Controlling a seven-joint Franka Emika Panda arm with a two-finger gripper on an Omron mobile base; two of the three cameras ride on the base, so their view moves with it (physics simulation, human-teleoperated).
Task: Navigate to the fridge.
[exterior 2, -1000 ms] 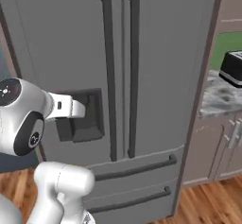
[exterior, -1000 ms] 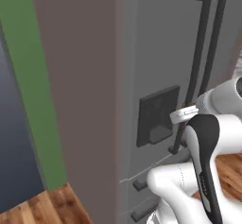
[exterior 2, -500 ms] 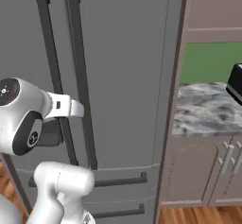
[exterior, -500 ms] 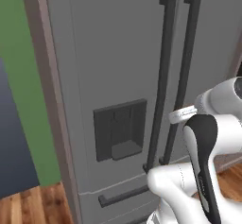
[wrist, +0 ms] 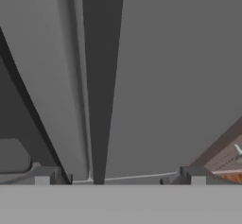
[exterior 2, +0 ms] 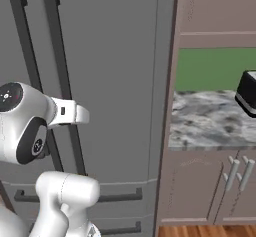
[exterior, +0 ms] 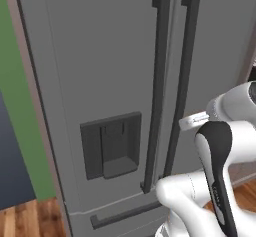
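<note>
Empty and parted, the two-finger gripper (wrist: 119, 176) pointed at the tall grey two-door fridge (exterior: 115, 81), straight ahead and close. Against the frames of a second before, the fridge had slid across both base views: the base had turned and driven, so I judged the approach nearly finished. Counted: two long dark vertical bar handles (exterior: 156, 91), one dark recessed dispenser panel (exterior: 111, 144), one marbled grey countertop (exterior 2: 210, 121) beside it.
</note>
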